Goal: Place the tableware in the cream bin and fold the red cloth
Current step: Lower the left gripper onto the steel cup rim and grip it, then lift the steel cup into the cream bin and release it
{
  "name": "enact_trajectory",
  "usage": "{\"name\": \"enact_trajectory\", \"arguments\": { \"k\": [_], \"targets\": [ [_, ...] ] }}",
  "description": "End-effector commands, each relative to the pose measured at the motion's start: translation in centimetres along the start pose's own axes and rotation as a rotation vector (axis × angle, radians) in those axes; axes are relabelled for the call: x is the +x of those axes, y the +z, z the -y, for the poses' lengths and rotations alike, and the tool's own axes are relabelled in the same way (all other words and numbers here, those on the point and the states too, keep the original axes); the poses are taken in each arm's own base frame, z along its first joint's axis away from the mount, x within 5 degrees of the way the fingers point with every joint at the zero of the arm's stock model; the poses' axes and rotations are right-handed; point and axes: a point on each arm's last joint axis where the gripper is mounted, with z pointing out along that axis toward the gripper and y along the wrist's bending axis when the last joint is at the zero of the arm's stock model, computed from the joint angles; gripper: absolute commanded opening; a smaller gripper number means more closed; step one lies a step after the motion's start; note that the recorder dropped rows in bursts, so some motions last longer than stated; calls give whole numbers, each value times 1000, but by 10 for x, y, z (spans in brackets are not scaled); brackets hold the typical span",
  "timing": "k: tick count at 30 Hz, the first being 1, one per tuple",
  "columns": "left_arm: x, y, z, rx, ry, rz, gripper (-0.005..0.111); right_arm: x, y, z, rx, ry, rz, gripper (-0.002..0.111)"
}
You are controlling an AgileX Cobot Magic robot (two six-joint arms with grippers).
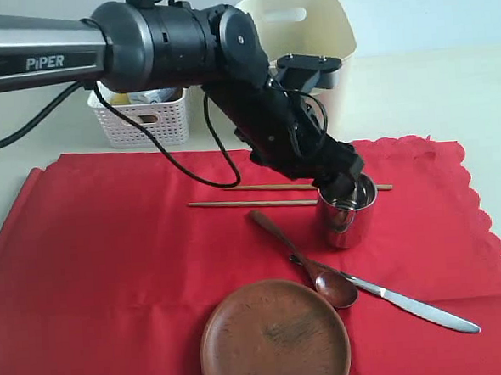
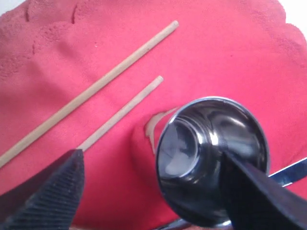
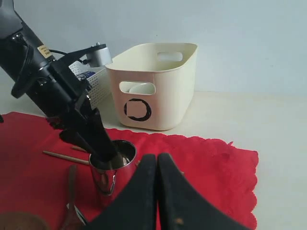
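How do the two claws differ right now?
The left claw is open, one finger inside the steel cup; the right claw is shut, gripping nothing. The left claw is at the cup's mouth; the right claw hangs apart from the cup. Both are black.

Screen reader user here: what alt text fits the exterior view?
The left gripper reaches into a steel cup on a red cloth, beside two chopsticks, a spoon, a knife and a wooden plate. A cream bin and white basket stand behind.
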Motion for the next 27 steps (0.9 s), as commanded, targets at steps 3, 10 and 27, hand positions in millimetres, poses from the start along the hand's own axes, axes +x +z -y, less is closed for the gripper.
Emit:
{"name": "enact_trajectory", "arguments": {
  "k": [3,10,27],
  "targets": [
    [-1,12,-1,-10,7,22,72,1,0,0,-2,0,6,0],
    [1,17,-3,-11,2,18,28,1,0,0,-2,0,6,0],
    [-17,-32,10,-11,29,134,0,1,0,0,-2,0,4,0]
  ]
}}
